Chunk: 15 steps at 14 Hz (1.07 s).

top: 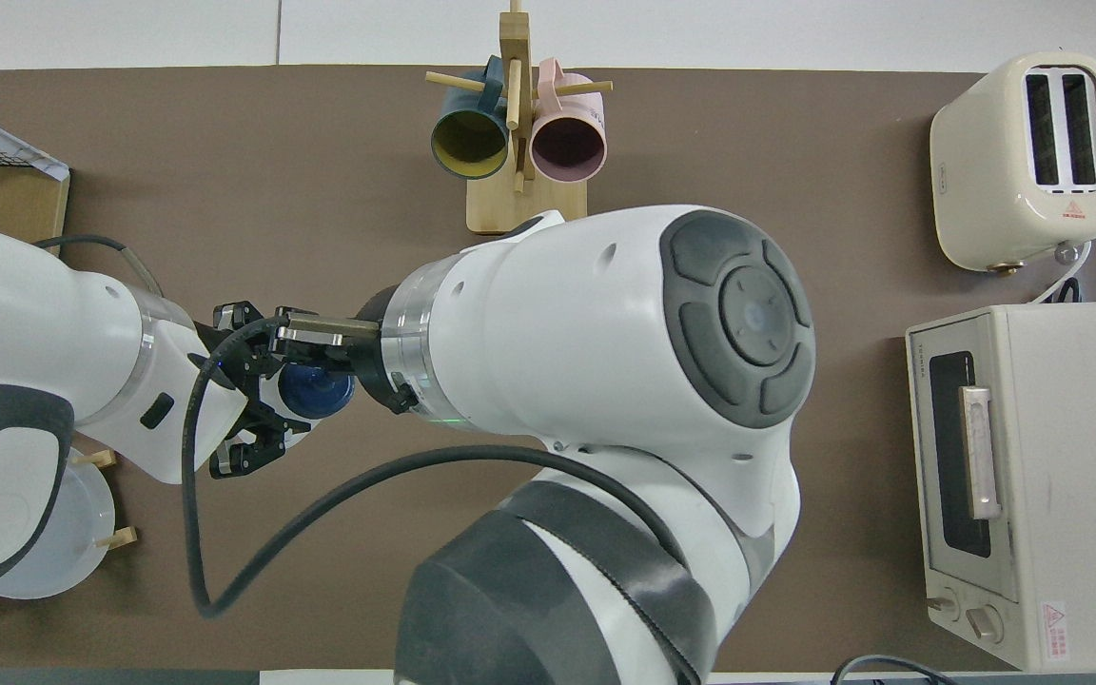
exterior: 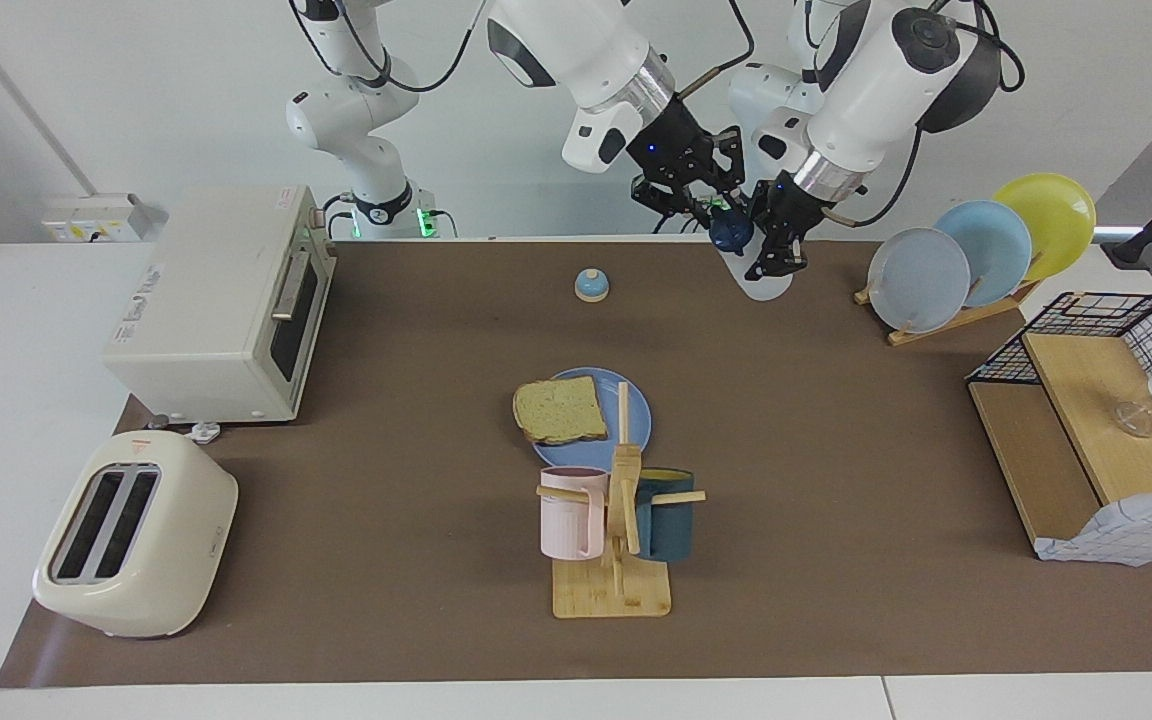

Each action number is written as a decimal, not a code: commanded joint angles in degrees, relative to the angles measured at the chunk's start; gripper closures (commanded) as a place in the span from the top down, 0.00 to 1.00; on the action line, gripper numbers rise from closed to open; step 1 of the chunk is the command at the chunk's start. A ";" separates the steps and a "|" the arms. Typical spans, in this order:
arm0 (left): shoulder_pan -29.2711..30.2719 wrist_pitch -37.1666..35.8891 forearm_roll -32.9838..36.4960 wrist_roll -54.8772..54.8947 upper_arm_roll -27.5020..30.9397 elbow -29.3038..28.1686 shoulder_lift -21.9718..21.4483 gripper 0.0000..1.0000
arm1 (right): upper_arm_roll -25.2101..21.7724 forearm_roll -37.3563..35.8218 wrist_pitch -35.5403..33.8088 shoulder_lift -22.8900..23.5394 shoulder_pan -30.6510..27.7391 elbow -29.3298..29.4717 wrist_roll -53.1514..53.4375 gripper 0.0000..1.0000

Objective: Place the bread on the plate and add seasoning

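Brown mat [exterior: 836, 520] over a white table, one bread [exterior: 560, 410] laid on one blue plate [exterior: 636, 420], one seasoning [exterior: 751, 262] clamped by the left gripper [exterior: 779, 255] high over the mat, right gripper [exterior: 706, 205] at its cap, partly open.

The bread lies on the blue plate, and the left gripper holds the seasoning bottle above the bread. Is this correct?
Not quite. The bread does lie on the blue plate, but the left gripper holds the seasoning bottle high over the mat, beside the plate rack, as the facing view shows.

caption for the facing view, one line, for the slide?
Left gripper holds the seasoning bottle; right gripper at its cap; bread on blue plate.
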 commanded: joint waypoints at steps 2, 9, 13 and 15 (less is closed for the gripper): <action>0.03 -0.16 -0.86 -0.05 0.17 -1.45 -1.71 0.00 | 0.08 -1.43 -0.51 -1.58 -0.01 -1.47 1.22 0.32; 0.12 -0.16 -1.47 -0.05 0.26 -1.45 -1.71 0.00 | 0.08 -1.61 -0.60 -1.58 -0.01 -1.47 1.22 0.18; 0.12 -0.25 -1.48 -0.05 0.26 -1.45 -1.71 0.00 | 0.17 -1.52 -0.43 -1.58 -0.10 -1.47 1.22 0.00; 0.12 -0.25 -1.48 -0.14 0.26 -1.45 -1.71 0.00 | 0.35 -1.34 -0.42 -1.58 -0.10 -1.55 1.31 0.00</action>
